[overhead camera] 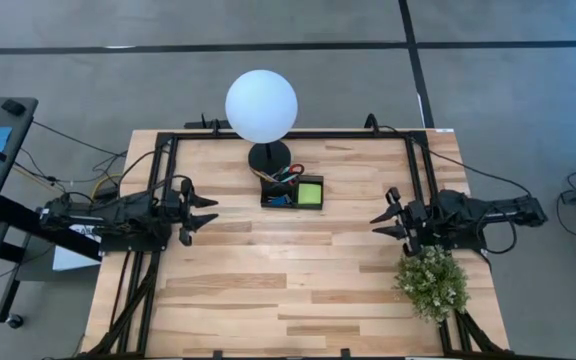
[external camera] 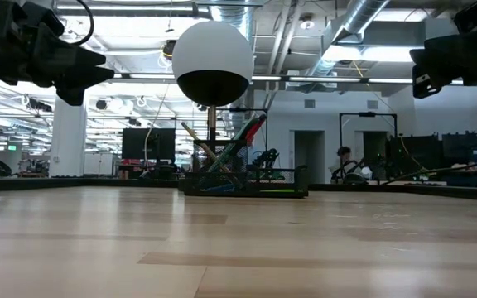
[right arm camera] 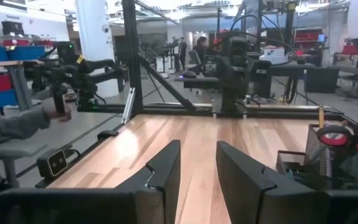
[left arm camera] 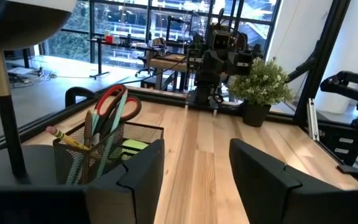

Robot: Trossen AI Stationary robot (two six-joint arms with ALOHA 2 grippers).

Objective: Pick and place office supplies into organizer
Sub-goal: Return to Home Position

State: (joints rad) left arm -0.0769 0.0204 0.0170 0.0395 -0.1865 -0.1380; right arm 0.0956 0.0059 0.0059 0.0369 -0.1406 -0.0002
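From above, the organizer sits at the far middle of the table, touching the foot of the white globe lamp, with the lime-green sticky-note pad lying in its right-hand compartment. The left wrist view shows the mesh cup at the organizer's end, where the red-handled scissors and a yellow pencil stand upright. The low view shows both arms raised clear of the tabletop. The right wrist view alone catches a person's grey sleeve beyond the table edge. The left gripper hovers at the table's left side and the right gripper at its right, just beside the potted plant. Each has its jaws partly open, gripping and touching nothing.
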